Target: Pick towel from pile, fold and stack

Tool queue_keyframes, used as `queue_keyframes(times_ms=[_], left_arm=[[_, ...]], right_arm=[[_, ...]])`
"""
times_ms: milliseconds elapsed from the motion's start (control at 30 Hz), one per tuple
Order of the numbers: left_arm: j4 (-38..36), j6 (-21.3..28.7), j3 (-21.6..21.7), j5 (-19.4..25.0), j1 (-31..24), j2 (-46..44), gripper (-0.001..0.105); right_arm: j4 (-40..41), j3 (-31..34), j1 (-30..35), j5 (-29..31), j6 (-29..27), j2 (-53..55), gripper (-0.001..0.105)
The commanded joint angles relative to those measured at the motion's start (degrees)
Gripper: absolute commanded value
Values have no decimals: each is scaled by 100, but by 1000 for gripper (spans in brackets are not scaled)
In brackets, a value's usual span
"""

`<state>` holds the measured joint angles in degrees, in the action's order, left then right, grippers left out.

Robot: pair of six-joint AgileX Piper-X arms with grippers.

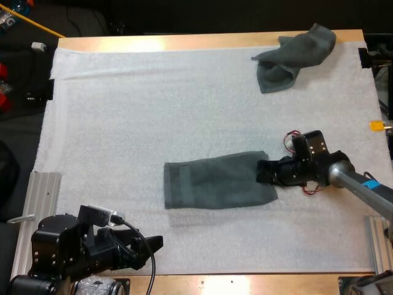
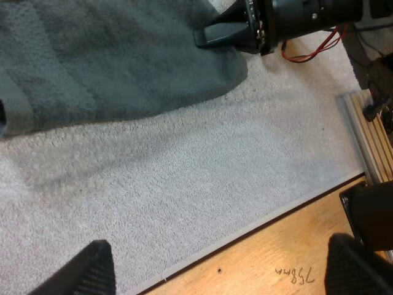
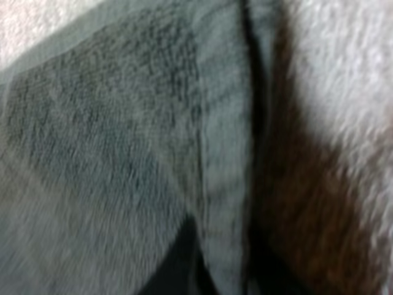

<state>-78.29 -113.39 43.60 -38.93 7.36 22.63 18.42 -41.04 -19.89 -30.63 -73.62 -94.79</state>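
The folded towel (image 1: 212,183) lies flat in the middle of the white mat (image 1: 153,110). The right gripper (image 1: 263,172) pinches the hem at its 3 o'clock edge. At the towel's 7 o'clock, the left gripper (image 1: 150,246) hangs over the mat's near edge, its fingers (image 2: 98,270) spread and holding nothing. A crumpled towel (image 1: 291,56) sits well apart at 1 o'clock.

The right gripper (image 1: 264,172) lies at the flat towel's (image 1: 215,183) right end, its tip dark against dark cloth, so its grip cannot be read. The right wrist view gives that towel as a blur of pile and hem. In the left wrist view the towel runs past the picture's edge. There the left gripper's (image 2: 221,252) fingers (image 2: 92,273), apart over the mat's (image 2: 184,203) near edge, are cut short. The crumpled towel (image 1: 295,55) at the mat's far right corner hides its own lower folds.
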Motion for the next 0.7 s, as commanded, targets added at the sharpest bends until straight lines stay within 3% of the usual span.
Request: queue_keyframes(times_ms=[0,200,267,433,567,667], left_arm=[[-28,-30,36,-79,-1,-16,68],[-28,10,36,-79,-1,-16,68],[-28,10,36,-79,-1,-16,68],[-28,47,36,-79,-1,-16,68],[-28,57,36,-79,-1,-16,68],[-13,57,36,-79,-1,-16,68]], right_arm=[[324,67,-39,455,-12,96,0],[1632,67,-39,2016,-413,959,0],[2247,67,-39,2785,-711,1277,0],[3209,67,-31,4053,-1426,1954,0],[3649,43,-31,4674,-1734,2353,0],[3724,-68,-31,4536,-1749,2488,0]])
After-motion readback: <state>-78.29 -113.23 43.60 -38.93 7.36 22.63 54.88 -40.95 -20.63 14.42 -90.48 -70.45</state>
